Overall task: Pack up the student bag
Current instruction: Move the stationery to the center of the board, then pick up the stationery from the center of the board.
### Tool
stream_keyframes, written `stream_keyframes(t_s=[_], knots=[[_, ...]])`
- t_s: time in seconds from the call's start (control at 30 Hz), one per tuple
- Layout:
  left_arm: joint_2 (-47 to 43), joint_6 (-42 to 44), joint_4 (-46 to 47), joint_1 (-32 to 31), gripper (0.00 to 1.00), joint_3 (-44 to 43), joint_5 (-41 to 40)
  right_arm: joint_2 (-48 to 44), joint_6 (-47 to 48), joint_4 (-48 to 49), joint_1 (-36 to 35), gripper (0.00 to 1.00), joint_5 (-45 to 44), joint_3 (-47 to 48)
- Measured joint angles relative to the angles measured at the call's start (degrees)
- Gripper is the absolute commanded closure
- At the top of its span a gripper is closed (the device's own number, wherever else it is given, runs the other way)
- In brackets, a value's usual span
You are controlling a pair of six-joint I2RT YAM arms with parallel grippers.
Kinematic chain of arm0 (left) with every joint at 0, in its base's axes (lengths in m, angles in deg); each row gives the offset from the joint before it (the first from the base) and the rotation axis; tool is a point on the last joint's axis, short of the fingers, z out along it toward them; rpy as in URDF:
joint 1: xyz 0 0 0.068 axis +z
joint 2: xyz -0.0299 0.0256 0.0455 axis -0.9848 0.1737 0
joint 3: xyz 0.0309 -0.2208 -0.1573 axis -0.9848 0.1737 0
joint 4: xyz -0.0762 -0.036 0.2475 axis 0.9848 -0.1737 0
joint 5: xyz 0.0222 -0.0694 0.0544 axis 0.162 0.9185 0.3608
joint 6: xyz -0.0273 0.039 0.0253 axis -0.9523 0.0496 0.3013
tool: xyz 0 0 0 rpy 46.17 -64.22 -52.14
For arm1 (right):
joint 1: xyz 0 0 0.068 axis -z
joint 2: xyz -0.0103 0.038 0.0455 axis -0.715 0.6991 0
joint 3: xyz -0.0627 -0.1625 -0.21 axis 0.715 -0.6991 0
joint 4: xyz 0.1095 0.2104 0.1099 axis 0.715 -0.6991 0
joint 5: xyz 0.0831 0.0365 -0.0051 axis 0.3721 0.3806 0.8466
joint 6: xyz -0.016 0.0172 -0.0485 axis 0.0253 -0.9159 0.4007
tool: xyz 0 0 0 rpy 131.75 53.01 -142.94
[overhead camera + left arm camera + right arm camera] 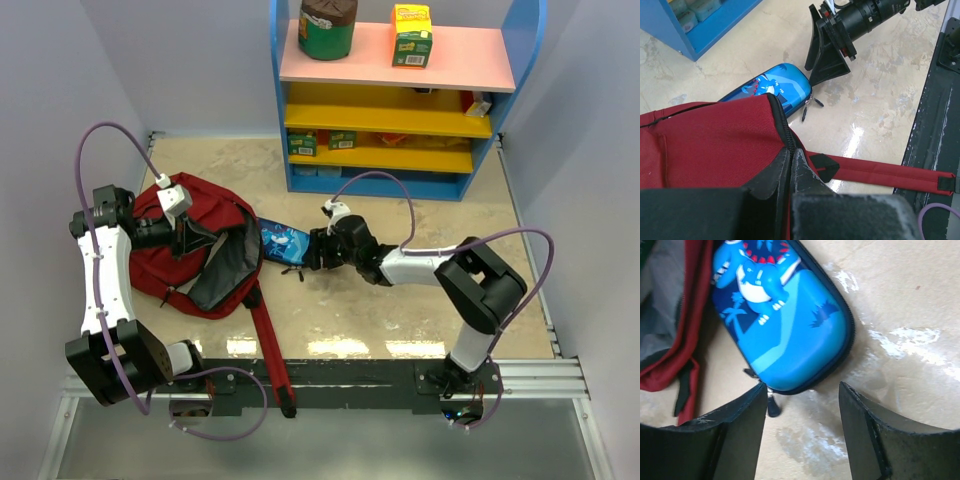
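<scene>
Nearest the arm bases, one long red strap (pixel 268 340) trails off the front edge of the tabletop (pixel 400 310). Behind it the student bag (pixel 160 268) lies slumped at the left of the tabletop. The left gripper (pixel 185 238) is clamped tight on the dark zippered rim of its mouth, holding that rim up. Grey lining shows inside, but whether anything is already packed cannot be told. Just right of the mouth lies the blue pencil case (pixel 283 243). Its long axis runs from the bag's opening towards the right gripper (pixel 306 250), and its far end is tucked against the raised rim. The right gripper is the nearer one by far: it stands open with nothing held, and the case's rounded end and zipper pulls sit right before its fingertips. The case looks lined up to be taken or pushed lengthwise into the bag. At the back a blue shelf unit (pixel 400 60) carries a dark canister (pixel 327 28) and a yellow box (pixel 411 35) on top, with small packets lower down.
</scene>
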Motion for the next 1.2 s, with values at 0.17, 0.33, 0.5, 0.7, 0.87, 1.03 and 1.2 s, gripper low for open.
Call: stream_keyframes(t_s=[0.17,0.33,0.5,0.7,0.87,1.03,1.2], knots=[[0.0,0.0,0.0,0.0,1.0,0.0,0.0,1.79,2.54,-1.29,-1.99,0.36,-1.88,0.39],[0.0,0.02,0.02,0.0,1.0,0.17,0.0,1.77,2.82,-1.05,-6.69,0.39,-5.35,-0.48],[0.0,0.09,0.0,0.0,1.0,0.31,0.02,1.07,2.29,-1.22,-11.34,0.46,-11.52,-1.11],[-0.11,0.09,0.0,0.0,1.0,0.33,-0.02,4.5,-0.07,-6.6,-14.47,0.6,-21.4,3.72],[-0.15,0.09,0.02,0.0,1.0,0.42,-0.04,8.63,-1.27,-8.24,-16.04,0.76,-26.36,8.76],[-0.37,0.04,0.02,0.0,1.0,0.42,-0.13,10.08,-1.88,-10.97,-17.38,1.0,-29.9,11.32],[-0.83,0.02,0.07,0.0,1.0,0.42,-0.2,7.67,-2.95,-15.96,-18.69,1.0,-32.87,11.43]])
